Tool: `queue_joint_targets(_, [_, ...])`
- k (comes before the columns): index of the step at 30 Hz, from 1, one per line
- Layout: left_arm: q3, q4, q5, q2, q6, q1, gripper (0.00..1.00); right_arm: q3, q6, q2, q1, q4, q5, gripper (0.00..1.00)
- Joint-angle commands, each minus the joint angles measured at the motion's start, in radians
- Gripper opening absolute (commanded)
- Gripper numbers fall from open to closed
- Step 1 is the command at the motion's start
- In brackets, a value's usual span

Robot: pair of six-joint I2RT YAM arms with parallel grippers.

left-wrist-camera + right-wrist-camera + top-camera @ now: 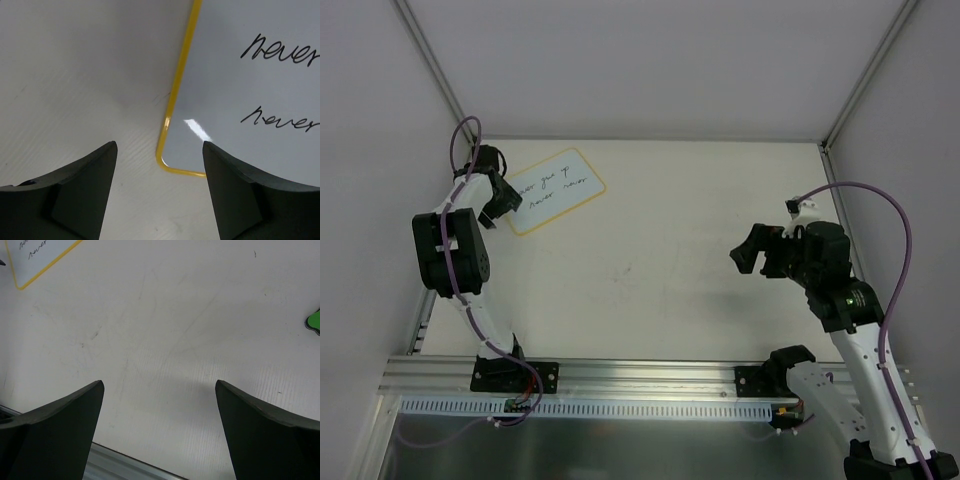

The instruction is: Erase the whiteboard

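Note:
The whiteboard (556,190) lies flat at the table's far left, white with a yellow border and two lines of black handwriting. In the left wrist view its near corner (167,162) sits between my fingers, and the words "never" show on its face (250,90). My left gripper (503,203) (159,144) hovers over that left corner, jaws apart with nothing between them. My right gripper (748,252) (159,382) stands open over bare table at the right, far from the board. The whiteboard's corner (40,255) shows at the right wrist view's top left.
A small green block (314,321) peeks in at the right edge of the right wrist view. The aluminium rail (620,375) carrying both arm bases runs along the near edge. White walls close the table at back and sides.

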Motion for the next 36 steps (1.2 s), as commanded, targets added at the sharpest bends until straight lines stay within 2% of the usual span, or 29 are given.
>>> queue_joint_targets(1, [0.102,0.006,0.062,0.061,0.039,0.025,0.7,-0.006,-0.011,-0.013,0.003,-0.015,0.028,0.99])
queue_joint_targets(5, [0.169,0.005,0.081,0.148,0.05,0.045,0.64,-0.014,0.0,-0.027,0.003,-0.015,0.053,0.99])
queue_joint_targets(8, [0.205,0.005,0.09,0.191,0.07,0.05,0.55,-0.01,0.0,-0.017,0.003,-0.015,0.062,0.99])
queue_joint_targets(14, [0.223,0.005,0.11,0.236,0.068,0.068,0.44,0.016,0.003,0.01,0.003,-0.017,0.074,0.99])
queue_joint_targets(22, [0.222,0.005,0.132,0.273,0.094,0.076,0.35,0.022,0.003,0.019,0.003,-0.017,0.091,0.99])
queue_joint_targets(26, [0.205,0.005,0.145,0.283,0.104,0.076,0.2,0.017,0.012,0.008,0.003,-0.017,0.103,0.99])
queue_joint_targets(29, [0.174,0.003,0.164,0.274,0.107,0.076,0.02,0.014,0.015,-0.006,0.003,-0.015,0.138,0.99])
queue_joint_targets(33, [0.134,0.003,0.21,0.248,0.116,0.076,0.0,0.017,0.018,-0.013,0.005,-0.015,0.162,0.99])
queue_joint_targets(36, [0.079,0.003,0.251,0.211,0.13,0.071,0.0,0.016,0.032,-0.009,0.003,-0.014,0.252,0.99])
